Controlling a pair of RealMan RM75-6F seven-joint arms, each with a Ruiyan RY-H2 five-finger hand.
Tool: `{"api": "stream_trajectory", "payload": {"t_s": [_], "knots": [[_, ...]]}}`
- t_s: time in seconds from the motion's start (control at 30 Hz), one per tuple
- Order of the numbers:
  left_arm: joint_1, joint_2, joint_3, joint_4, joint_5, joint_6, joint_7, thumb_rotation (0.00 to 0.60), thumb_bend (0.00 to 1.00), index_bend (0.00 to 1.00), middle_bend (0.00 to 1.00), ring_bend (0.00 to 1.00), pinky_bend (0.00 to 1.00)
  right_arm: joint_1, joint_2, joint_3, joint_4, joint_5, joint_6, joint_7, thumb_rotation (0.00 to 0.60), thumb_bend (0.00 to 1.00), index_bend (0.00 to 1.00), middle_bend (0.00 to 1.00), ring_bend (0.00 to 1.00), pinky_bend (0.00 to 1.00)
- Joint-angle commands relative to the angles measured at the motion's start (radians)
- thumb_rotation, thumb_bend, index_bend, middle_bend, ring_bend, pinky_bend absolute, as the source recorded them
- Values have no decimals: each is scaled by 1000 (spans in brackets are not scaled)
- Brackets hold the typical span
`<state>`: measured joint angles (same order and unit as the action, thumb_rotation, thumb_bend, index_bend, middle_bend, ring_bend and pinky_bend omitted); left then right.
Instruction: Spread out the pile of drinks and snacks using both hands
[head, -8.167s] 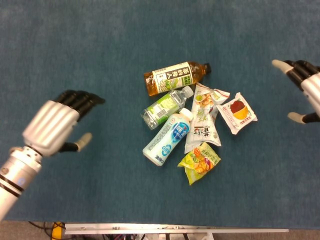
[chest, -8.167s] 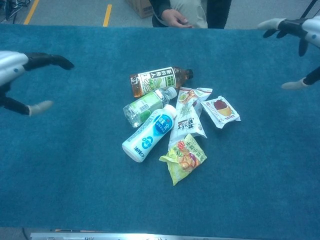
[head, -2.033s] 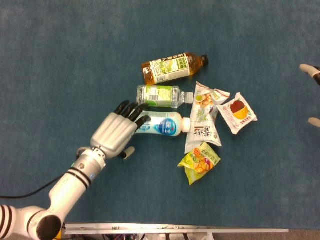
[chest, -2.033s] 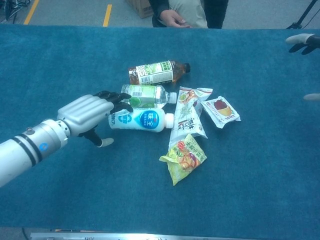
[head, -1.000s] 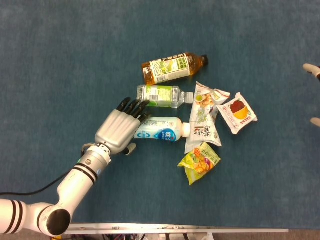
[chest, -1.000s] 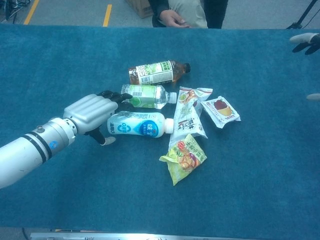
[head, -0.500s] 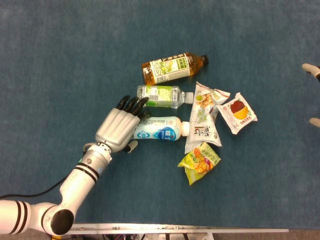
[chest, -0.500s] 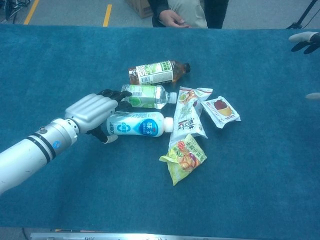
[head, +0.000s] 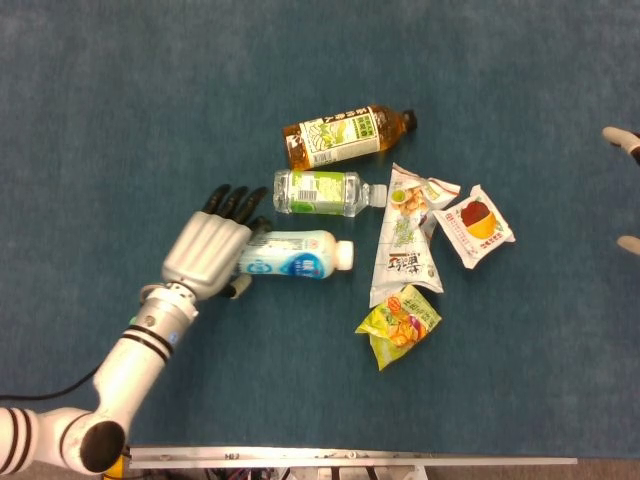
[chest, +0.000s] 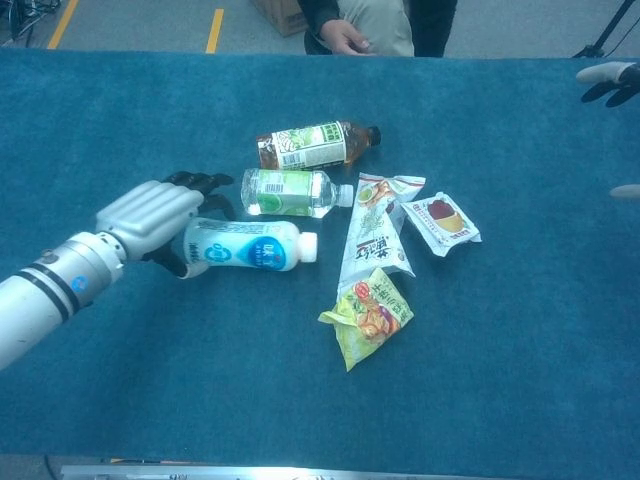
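Note:
My left hand (head: 205, 250) (chest: 150, 225) grips the base of a white and blue drink bottle (head: 300, 255) (chest: 250, 245) that lies on its side, thumb below it and fingers above. Behind it lie a clear bottle with a green label (head: 325, 190) (chest: 295, 192) and an amber tea bottle (head: 345, 135) (chest: 315, 145). To the right are a tall white snack pouch (head: 403, 250), a red and white packet (head: 475, 222) and a yellow-green chip bag (head: 400, 322). My right hand (head: 628, 145) (chest: 608, 80) hovers at the far right edge, fingers apart, holding nothing.
Blue cloth covers the table (head: 120, 90). A person (chest: 370, 25) stands behind the far edge. The front edge of the table (head: 350, 460) runs along the bottom of the head view.
My left hand has pulled the white and blue bottle leftward, away from the tall pouch, leaving a gap between them. The clear and tea bottles have turned and the right hand has moved back; the snack packets have stayed put.

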<state>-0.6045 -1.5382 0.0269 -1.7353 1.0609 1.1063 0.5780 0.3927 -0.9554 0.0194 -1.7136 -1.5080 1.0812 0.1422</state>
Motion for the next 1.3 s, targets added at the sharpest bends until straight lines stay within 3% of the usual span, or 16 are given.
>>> {"api": "stream_trajectory", "payload": {"t_s": [0.03, 0.33, 0.63, 0.7, 0.93, 1.13, 1.3], "knots": [[22, 51, 15, -7, 19, 10, -31, 600, 290, 444, 40, 0, 0, 1, -1, 1, -2, 0, -2, -1, 600, 0, 48, 213, 209, 471], [78, 179, 49, 2, 45, 17, -109, 600, 288, 444, 39, 0, 0, 7, -5, 3, -14, 3, -8, -18, 600, 0, 48, 213, 209, 471], [99, 215, 52, 9, 58, -6, -143, 600, 284, 433, 35, 0, 0, 8, -6, 5, -23, 6, -7, -30, 600, 0, 48, 213, 209, 471], [97, 221, 53, 0, 66, -12, -137, 600, 282, 401, 29, 0, 0, 7, -6, 5, -23, 6, -6, -30, 600, 0, 48, 213, 209, 471], [77, 284, 47, -100, 62, -34, -80, 600, 278, 141, 0, 0, 0, 3, -5, 4, -13, 7, -2, -19, 600, 0, 48, 213, 209, 471], [62, 310, 26, -170, 74, -32, -63, 600, 278, 124, 0, 0, 0, 0, -4, 2, -6, 2, 4, -9, 600, 0, 48, 213, 209, 471], [46, 280, -19, -189, 87, -23, -78, 600, 278, 159, 0, 0, 0, -3, -2, 3, -6, -3, 14, -2, 600, 0, 48, 213, 209, 471]]}}
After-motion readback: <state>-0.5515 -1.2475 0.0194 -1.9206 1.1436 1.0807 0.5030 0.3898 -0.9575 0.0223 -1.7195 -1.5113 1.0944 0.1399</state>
